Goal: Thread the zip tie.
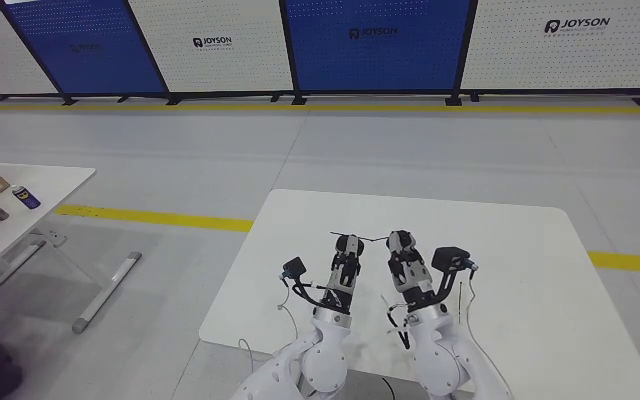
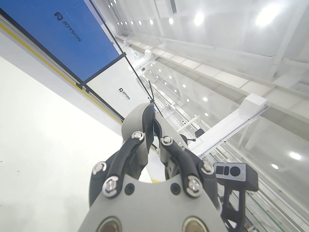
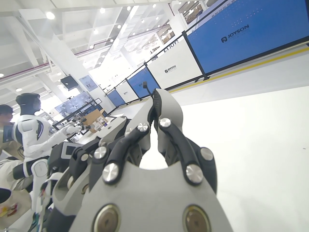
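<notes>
A thin black zip tie (image 1: 366, 238) spans the short gap between my two grippers, held well above the white table (image 1: 500, 270). My left gripper (image 1: 347, 246) is shut on one end. In the left wrist view a short, thin length of the zip tie (image 2: 149, 90) sticks out past the left gripper (image 2: 151, 104). My right gripper (image 1: 399, 243) is shut on the other end. In the right wrist view the zip tie's square head (image 3: 145, 84) projects just beyond the right gripper (image 3: 154, 95). The two grippers stand side by side, pointing away from the robot.
The table's far edge (image 1: 410, 197) lies ahead of the grippers. A second white table (image 1: 40, 185) with a small can (image 1: 25, 197) stands on the left. Blue and white panels (image 1: 380, 45) line the back.
</notes>
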You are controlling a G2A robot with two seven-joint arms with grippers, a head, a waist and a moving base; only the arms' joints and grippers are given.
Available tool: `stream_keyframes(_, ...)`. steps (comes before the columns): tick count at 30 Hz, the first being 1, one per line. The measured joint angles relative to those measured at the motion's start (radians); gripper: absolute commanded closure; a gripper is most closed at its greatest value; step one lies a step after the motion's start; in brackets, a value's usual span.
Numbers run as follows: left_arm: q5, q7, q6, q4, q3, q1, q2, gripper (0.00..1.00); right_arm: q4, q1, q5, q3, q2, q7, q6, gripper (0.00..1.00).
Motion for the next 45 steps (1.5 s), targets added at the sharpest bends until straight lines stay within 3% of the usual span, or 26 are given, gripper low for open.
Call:
stream_keyframes(34, 0.0, 0.0, 0.0, 0.0, 0.0, 0.0, 0.0, 1.0, 0.039, 0.022, 0.007, -0.01, -0.017, 0.004, -0.022, 1.0)
stream_keyframes(45, 0.0, 0.0, 0.0, 0.0, 0.0, 0.0, 0.0, 1.0, -0.004, -0.007, -0.004, 0.015, -0.015, -0.004, -0.014, 1.0)
